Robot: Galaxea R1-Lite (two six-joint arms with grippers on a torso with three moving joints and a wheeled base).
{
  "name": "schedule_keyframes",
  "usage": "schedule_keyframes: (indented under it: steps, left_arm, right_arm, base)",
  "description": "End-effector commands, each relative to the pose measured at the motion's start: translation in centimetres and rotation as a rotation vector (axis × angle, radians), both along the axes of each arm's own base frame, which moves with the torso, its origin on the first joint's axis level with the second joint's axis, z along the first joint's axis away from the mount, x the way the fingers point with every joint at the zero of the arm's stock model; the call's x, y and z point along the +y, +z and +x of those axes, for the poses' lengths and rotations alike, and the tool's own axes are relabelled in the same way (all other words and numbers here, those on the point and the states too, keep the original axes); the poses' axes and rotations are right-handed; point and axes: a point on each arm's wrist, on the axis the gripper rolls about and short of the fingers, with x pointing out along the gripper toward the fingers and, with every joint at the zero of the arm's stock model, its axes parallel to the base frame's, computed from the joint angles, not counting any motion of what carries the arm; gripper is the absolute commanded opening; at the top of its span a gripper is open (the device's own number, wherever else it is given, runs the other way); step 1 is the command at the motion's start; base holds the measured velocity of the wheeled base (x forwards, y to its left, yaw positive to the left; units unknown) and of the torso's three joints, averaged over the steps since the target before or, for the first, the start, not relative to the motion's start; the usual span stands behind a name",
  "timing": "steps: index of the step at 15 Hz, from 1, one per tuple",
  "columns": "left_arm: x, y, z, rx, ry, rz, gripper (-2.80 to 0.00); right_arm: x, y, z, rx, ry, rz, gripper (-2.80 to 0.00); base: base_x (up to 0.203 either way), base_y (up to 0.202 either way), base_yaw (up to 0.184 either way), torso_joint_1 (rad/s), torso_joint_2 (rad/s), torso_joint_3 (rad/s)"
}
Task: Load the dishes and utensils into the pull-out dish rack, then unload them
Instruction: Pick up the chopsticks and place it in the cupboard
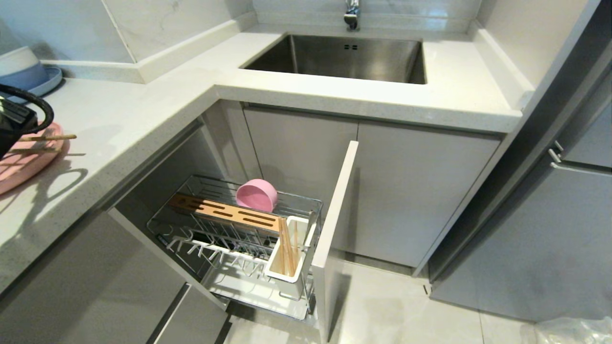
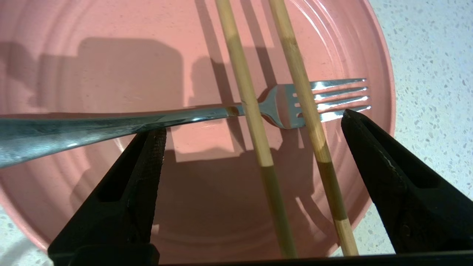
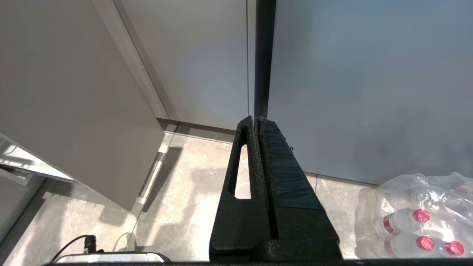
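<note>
On the counter at the far left lies the pink plate point(image 1: 21, 167) point(image 2: 92, 74). Across it rest a silver fork point(image 2: 281, 107) and two chopsticks point(image 2: 236, 66), which cross over the fork. My left gripper point(image 2: 253, 123) hovers open just above the plate, with both chopsticks and the fork's head between its fingers and nothing gripped. Only the left arm's edge point(image 1: 16, 119) shows in the head view. The pull-out dish rack point(image 1: 229, 239) stands open under the counter. The pink bowl point(image 1: 256, 195) sits on its side at the rack's back, and more chopsticks point(image 1: 287, 251) stand in the white utensil holder point(image 1: 286, 274). My right gripper point(image 3: 257, 120) is shut and parked low over the floor.
A steel sink point(image 1: 344, 57) is set in the counter behind the rack. A blue plate with stacked bowls point(image 1: 26, 71) stands at the back left. The rack's grey door front point(image 1: 334, 229) juts into the floor space. A wrapped pack of bottles point(image 3: 417, 218) lies on the floor.
</note>
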Motion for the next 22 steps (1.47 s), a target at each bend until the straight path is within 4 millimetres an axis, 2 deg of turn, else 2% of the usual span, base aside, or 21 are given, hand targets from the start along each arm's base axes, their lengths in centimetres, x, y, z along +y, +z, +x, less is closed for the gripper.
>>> schedule_keyframes:
  steps: [1, 5, 6, 19, 22]
  left_arm:
    - [-0.1, -0.3, 0.3, 0.012, -0.004, -0.008, 0.00]
    - [-0.3, -0.3, 0.4, 0.014, 0.003, 0.003, 0.00]
    - [-0.3, -0.3, 0.3, 0.013, 0.003, 0.003, -2.80]
    - [-0.4, 0.2, 0.0, -0.005, 0.004, 0.007, -2.80]
    - [-0.9, 1.9, -1.9, -0.065, 0.011, 0.030, -2.80]
  right_arm:
    - [0.0, 0.0, 0.0, 0.001, 0.000, 0.000, -2.80]
    - [0.0, 0.0, 0.0, 0.001, 0.000, 0.000, -2.80]
    - [0.0, 0.0, 0.0, 0.001, 0.000, 0.000, -2.80]
    - [0.0, 0.0, 0.0, 0.001, 0.000, 0.000, -2.80]
    - [0.0, 0.0, 0.0, 0.001, 0.000, 0.000, -2.80]
  base:
    - [0.000, 0.000, 0.000, 0.000, 0.00, 0.000]
    - [0.000, 0.000, 0.000, 0.000, 0.00, 0.000]
    - [0.000, 0.000, 0.000, 0.000, 0.00, 0.000]
    - [0.000, 0.000, 0.000, 0.000, 0.00, 0.000]
    - [0.000, 0.000, 0.000, 0.000, 0.00, 0.000]
